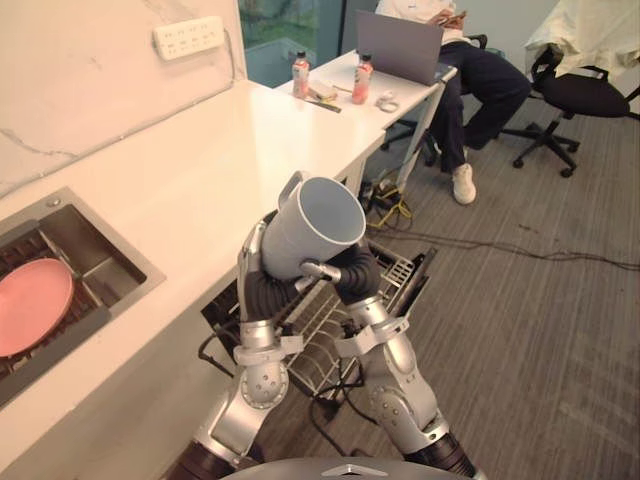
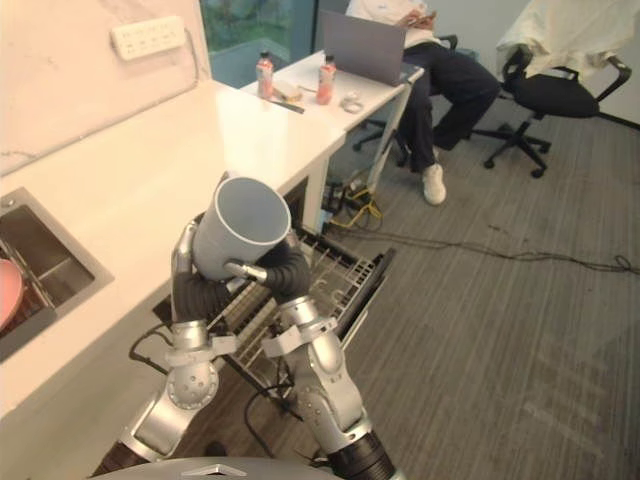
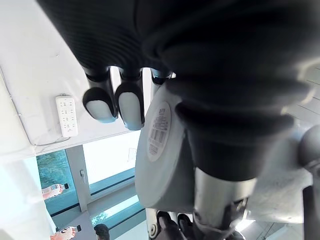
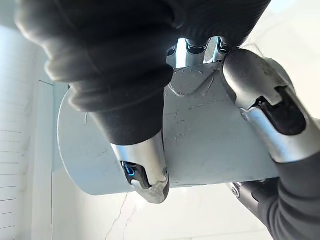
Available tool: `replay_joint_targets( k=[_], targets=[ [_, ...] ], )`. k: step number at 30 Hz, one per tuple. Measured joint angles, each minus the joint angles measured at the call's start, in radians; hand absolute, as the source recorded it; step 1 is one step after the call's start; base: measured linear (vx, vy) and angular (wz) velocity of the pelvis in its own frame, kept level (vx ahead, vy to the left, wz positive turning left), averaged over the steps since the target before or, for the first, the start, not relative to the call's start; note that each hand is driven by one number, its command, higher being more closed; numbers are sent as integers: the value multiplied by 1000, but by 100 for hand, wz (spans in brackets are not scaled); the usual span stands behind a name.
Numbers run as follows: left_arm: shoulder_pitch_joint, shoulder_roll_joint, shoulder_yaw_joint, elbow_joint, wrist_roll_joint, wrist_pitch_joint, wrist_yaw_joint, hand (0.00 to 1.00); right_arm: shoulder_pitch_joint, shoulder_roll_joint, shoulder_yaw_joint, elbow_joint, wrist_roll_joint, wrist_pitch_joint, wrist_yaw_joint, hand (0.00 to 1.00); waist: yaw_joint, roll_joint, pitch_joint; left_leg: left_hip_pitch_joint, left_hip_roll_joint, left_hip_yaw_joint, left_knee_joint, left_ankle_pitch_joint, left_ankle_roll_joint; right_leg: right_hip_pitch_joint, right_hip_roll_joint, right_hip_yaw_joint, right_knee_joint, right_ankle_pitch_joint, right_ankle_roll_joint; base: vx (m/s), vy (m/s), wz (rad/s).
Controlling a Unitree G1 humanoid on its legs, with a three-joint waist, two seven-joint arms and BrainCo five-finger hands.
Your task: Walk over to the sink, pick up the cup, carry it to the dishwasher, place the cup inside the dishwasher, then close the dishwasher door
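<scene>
The right hand (image 1: 347, 273) is clamped on the grey cup (image 1: 312, 236), thumb across the near wall and fingers round the other side. The left hand (image 1: 253, 250) presses in beside it, its fingers (image 3: 131, 106) curled up the cup's far side past the base. The cup sits tilted between the two hands, mouth raised above them. Directly beneath the hands lies the dishwasher's pulled-out wire rack (image 1: 318, 335). Beyond the left hand runs the white counter (image 1: 200, 170), with the sink (image 1: 95, 262) well apart from it.
</scene>
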Motion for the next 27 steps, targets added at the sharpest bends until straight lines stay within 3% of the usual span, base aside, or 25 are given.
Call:
replay_joint_targets(
  k=[9,10,20,27],
  targets=[
    [-2,-1,-1,23,-11,0,4,100,1,-1,5,0,-70,-5,-59,100,-3,0,-1,0,-1,-4,-5,6,1,-1,-1,-3,1,0,0,0,-1,0],
    [-2,-1,-1,23,-12,0,3,0,1,-1,4,0,-78,-10,-66,100,-4,0,-2,1,-2,-6,-12,10,2,-2,-1,-6,2,0,0,-6,-7,6],
    [25,1,17,64,-64,12,-27,0,2,4,-104,0,-78,-30,-132,100,-9,1,-7,0,-12,-26,-20,19,6,2,-9,-22,5,0,2,-3,1,5],
    [65,-2,128,76,-99,8,-27,0,20,2,-233,8,-119,-15,-170,100,-9,1,-7,-4,-16,-34,-21,22,9,2,-12,-28,6,0,2,0,1,2]
  ],
)
